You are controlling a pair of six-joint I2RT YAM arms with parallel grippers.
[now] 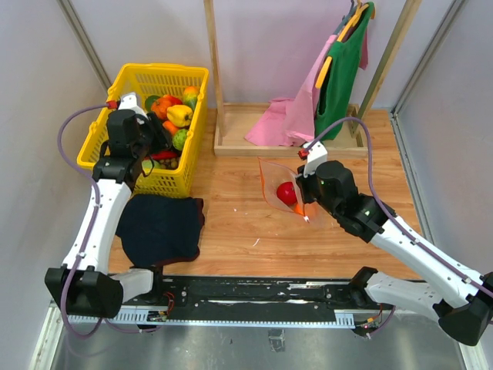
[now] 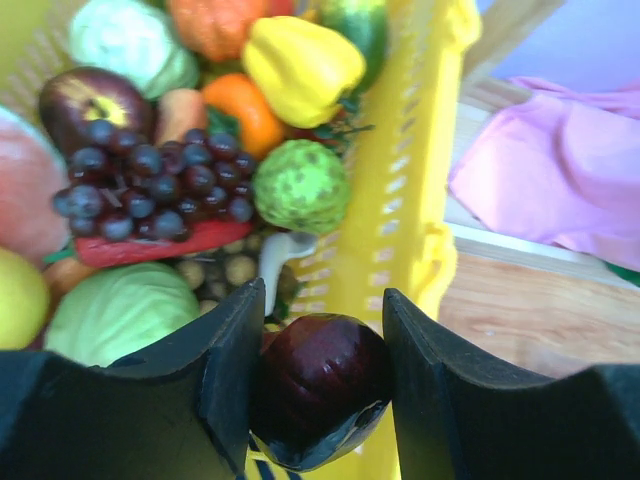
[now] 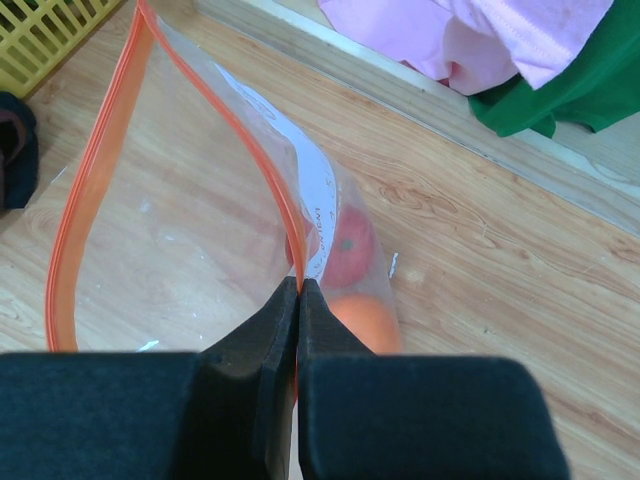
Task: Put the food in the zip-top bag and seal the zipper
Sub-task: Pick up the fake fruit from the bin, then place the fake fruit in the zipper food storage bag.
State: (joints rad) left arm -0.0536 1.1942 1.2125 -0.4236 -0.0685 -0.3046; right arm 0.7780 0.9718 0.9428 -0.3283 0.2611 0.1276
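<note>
Two tools, both clenched. The left tool [image 2: 322, 312] grips a dark red fruit [image 2: 322, 385] between its fingers, above the rim of the yellow basket [image 2: 405, 200], which holds purple grapes [image 2: 150, 185], a yellow pepper [image 2: 300, 65] and a pale cabbage [image 2: 120, 40]. The right tool [image 3: 298, 300] pinches the zipper [image 3: 95, 180] of the zip-top bag [image 3: 180, 240], whose mouth gapes. A red apple [image 3: 350, 245] and an orange [image 3: 365, 320] sit inside the bag, which rests on the bench [image 3: 480, 260].

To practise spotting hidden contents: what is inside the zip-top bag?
Through the clear zip-top bag show a red fruit and an orange fruit next to it. The right claw, pinching the rim, covers the orange fruit's near part and anything deeper.
</note>
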